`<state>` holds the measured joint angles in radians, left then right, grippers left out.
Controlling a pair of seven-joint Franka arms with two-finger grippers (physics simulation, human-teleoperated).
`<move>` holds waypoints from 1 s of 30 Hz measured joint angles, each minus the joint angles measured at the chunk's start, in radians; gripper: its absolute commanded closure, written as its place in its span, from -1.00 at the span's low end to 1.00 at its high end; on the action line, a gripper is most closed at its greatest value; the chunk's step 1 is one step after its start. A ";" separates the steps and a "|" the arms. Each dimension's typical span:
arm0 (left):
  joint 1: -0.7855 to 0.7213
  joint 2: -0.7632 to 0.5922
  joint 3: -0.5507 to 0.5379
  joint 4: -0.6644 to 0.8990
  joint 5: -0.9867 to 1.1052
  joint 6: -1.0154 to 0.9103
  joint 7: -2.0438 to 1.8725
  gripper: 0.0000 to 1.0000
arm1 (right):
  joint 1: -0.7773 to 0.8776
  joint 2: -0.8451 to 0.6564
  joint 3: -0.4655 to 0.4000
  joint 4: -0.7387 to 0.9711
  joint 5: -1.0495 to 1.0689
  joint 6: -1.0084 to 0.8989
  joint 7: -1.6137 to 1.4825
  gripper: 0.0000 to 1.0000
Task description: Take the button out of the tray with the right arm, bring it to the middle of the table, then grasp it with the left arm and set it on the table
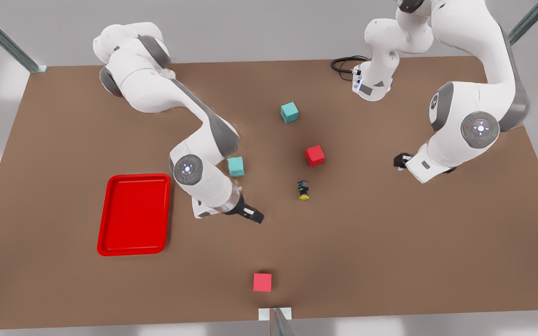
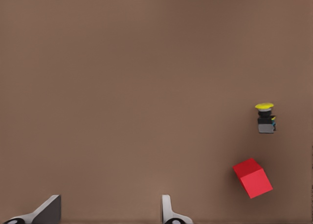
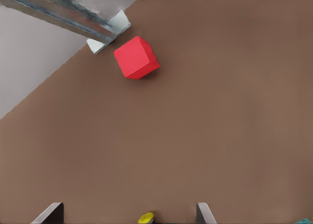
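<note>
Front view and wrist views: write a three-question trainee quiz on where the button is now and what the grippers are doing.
1. True or false: the tiny yellow-capped push-button lies inside the glossy bright red rectangular tray.
2. Multiple choice: in the front view, which cube is nearest the push-button? A. the darker red cube; B. the teal cube beside the arm; C. the paler red cube by the metal post.
3. Fill in: the fingers of the left gripper and the right gripper are both ____.

Key: 1 false, it lies on its side on the bare tabletop; 2 A; 3 open.
</note>
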<state>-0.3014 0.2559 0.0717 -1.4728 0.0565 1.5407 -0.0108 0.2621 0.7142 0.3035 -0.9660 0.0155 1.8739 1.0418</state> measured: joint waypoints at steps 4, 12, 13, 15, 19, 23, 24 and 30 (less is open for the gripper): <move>-0.297 0.239 -0.004 0.013 -0.173 0.101 -0.181 -1.00 | -0.255 -0.420 -0.085 -0.389 -0.009 -0.159 -0.169 -1.00; -0.411 0.268 -0.004 -0.259 -0.236 0.491 -0.417 -1.00 | -0.320 -0.501 -0.101 -0.441 -0.017 -0.310 -0.461 -1.00; -0.411 0.249 -0.002 -0.289 -0.220 0.516 -0.416 -1.00 | -0.320 -0.501 -0.100 -0.441 -0.017 -0.319 -0.490 -1.00; -0.413 0.232 -0.002 -0.325 -0.197 0.560 -0.409 -1.00 | -0.322 -0.499 -0.100 -0.442 -0.017 -0.332 -0.541 -1.00; -0.434 0.251 -0.004 -0.371 -0.174 0.642 -0.383 -1.00 | -0.324 -0.498 -0.100 -0.440 -0.023 -0.348 -0.630 -1.00; -0.438 0.291 -0.004 -0.371 -0.172 0.731 -0.370 -1.00 | -0.325 -0.496 -0.102 -0.417 -0.071 -0.365 -0.700 -1.00; -0.437 0.297 -0.004 -0.371 -0.172 0.758 -0.368 -1.00 | -0.333 -0.496 -0.105 -0.411 -0.077 -0.368 -0.716 -1.00; -0.433 0.354 -0.002 -0.369 -0.164 0.900 -0.380 -1.00 | -0.368 -0.495 -0.109 -0.404 -0.100 -0.383 -0.793 -1.00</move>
<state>-0.7340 0.6102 0.0700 -1.8416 -0.1079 2.4402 -0.3913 -0.1058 0.2190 0.1944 -1.3699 -0.0842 1.4914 0.2486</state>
